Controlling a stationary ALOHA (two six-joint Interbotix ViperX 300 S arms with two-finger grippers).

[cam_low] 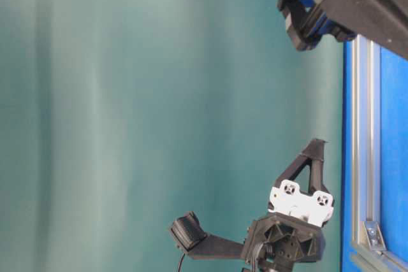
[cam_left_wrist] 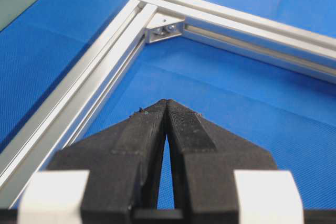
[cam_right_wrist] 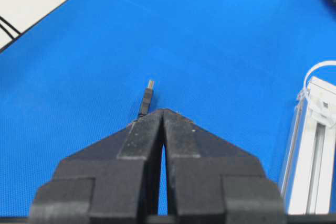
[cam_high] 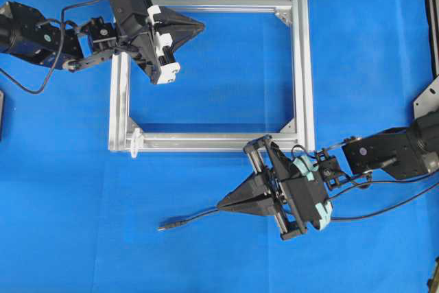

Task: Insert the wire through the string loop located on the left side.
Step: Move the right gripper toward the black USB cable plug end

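We are looking at a blue table (cam_high: 357, 46) carrying a square aluminium frame (cam_high: 302, 66) near its middle. Our left gripper (cam_high: 200, 27) is hovering over the frame's upper-left corner, jaws closed on nothing. Our right gripper (cam_high: 221, 205) is sitting below the frame's lower edge, jaws closed and empty, above the wire (cam_high: 188, 219). The string loop (cam_right_wrist: 318, 70) is sticking out at the frame's lower-left corner.

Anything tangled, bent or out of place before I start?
Nothing stands out. The wire lies loose on the blue mat, the aluminium frame sits flat, and the string loop stands at its corner.
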